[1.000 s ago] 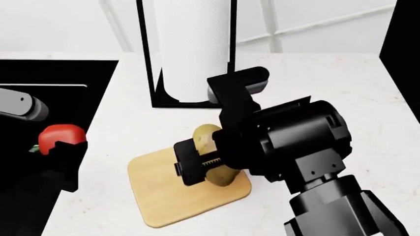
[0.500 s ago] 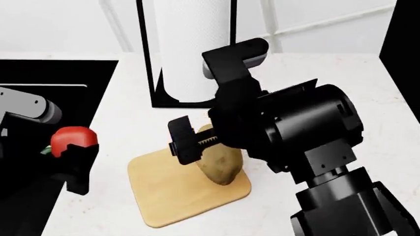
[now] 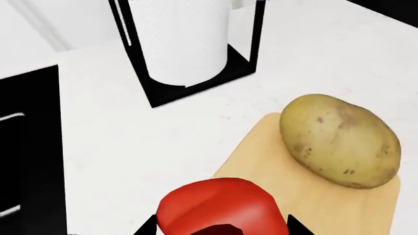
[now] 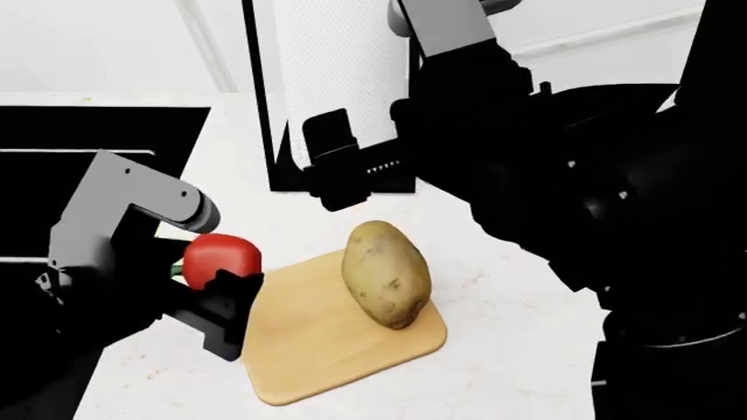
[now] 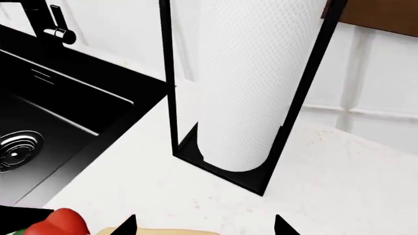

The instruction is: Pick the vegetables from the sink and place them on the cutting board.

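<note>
The tan speckled potato (image 4: 386, 273) lies on the light wooden cutting board (image 4: 315, 359), free of any gripper. My left gripper (image 4: 222, 282) is shut on the red bell pepper (image 4: 219, 259) and holds it over the board's left edge. In the left wrist view the pepper (image 3: 222, 208) sits between the jaws of my left gripper (image 3: 220, 228), beside the potato (image 3: 339, 142) on the board (image 3: 307, 196). My right gripper (image 4: 335, 166) is open and empty, raised above the board's far side. The right wrist view shows my right gripper (image 5: 203, 228) open, with the pepper (image 5: 62, 223) at its edge.
A black-framed paper towel roll (image 4: 338, 79) stands just behind the board and close to my right gripper; it also shows in the right wrist view (image 5: 255, 83). The black sink (image 5: 58, 117) with drain (image 5: 16, 147) and faucet (image 5: 49, 22) lies to the left. The white counter (image 4: 513, 350) surrounds the board.
My right gripper has let go of the potato and risen up and back toward the towel roll. My left arm has carried the pepper rightward from the sink side to the board's left edge.
</note>
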Robot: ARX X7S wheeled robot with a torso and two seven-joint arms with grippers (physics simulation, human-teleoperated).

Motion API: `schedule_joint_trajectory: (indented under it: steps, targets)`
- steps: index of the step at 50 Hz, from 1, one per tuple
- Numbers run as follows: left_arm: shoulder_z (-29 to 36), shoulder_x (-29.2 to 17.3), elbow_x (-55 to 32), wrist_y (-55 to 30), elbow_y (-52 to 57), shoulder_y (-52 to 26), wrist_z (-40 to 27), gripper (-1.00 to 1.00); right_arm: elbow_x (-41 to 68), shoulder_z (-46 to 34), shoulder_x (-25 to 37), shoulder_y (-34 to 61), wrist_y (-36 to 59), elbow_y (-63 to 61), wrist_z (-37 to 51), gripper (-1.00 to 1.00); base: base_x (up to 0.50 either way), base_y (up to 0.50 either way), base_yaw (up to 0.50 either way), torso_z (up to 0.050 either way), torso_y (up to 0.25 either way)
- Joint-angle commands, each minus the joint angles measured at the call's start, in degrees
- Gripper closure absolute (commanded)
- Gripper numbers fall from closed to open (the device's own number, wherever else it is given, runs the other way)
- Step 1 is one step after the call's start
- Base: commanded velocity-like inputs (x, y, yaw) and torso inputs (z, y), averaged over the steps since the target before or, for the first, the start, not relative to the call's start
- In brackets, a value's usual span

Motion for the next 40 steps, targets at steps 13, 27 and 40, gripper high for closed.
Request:
schedule_joint_trajectory:
  steps: [13,27,40]
  targets:
    - [7.83,5.98,3.76,3.00,-7.17,-4.51,3.31,1.00,2.27,3.29,1.79,-1.71,0.20,-2.87,1.52,-1.00,0.00,0.00,0.00,0.000,0.002]
    - [11.20,7.41,4.60,3.33,-7.70,-4.63,4.35,1.00,2.35,2.77,2.39,-3.10,-0.82,-1.89,1.13,-1.00,0.00,0.00,0.00,0.000,0.001]
    - [12.17,7.56,5.36,3.62,-9.62,-4.96,4.18,1.00,3.65,3.15,2.18,-3.32,0.12,-2.27,1.73,-1.00,0.00,0.00,0.00,0.001,0.002]
